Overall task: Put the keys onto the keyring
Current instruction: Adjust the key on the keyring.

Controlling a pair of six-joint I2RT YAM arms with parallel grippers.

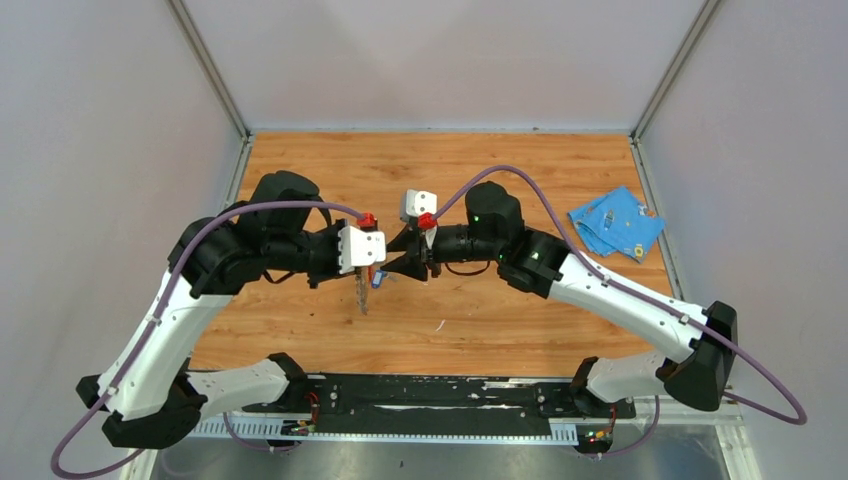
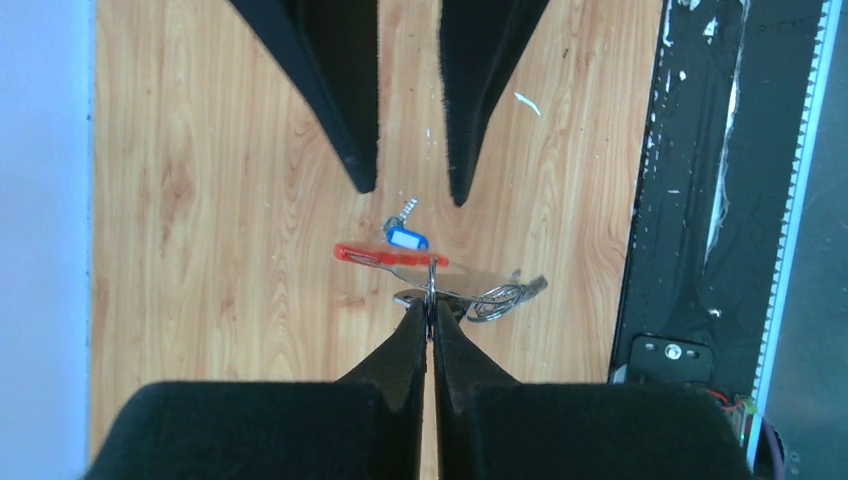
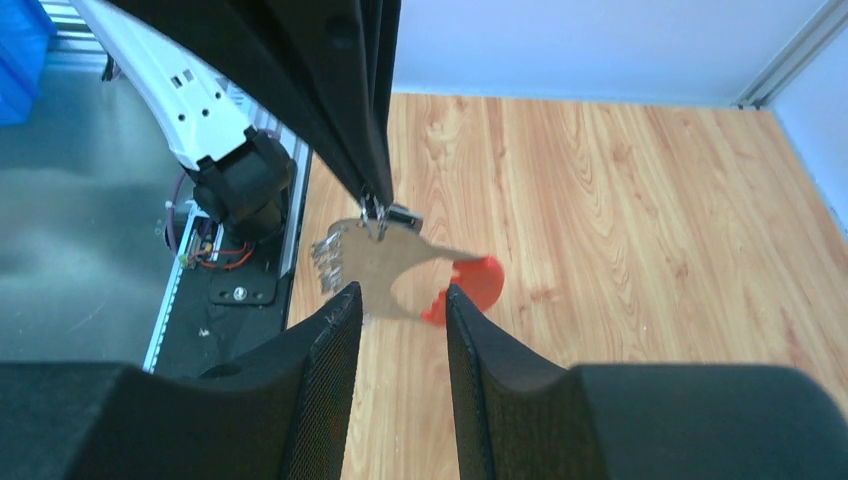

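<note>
My left gripper (image 2: 430, 312) is shut on the small metal ring of the keyring (image 2: 392, 257), whose red and silvery strap fob hangs above the table. The keyring also shows in the top view (image 1: 362, 292) and the right wrist view (image 3: 385, 265). A coil of wire rings (image 2: 497, 298) hangs beside it. The blue-headed key (image 2: 406, 238) sits just beyond the fob; I cannot tell whether it hangs or lies on the table. My right gripper (image 3: 399, 292) is open, its fingertips pointing toward the fob without reaching it. The black-headed key shows at my left fingertips, beside the ring.
A blue cloth (image 1: 615, 222) with small metal pieces on it lies at the table's far right. The black base rail (image 1: 440, 392) runs along the near edge. White walls and metal posts close in the wooden table (image 1: 450, 165).
</note>
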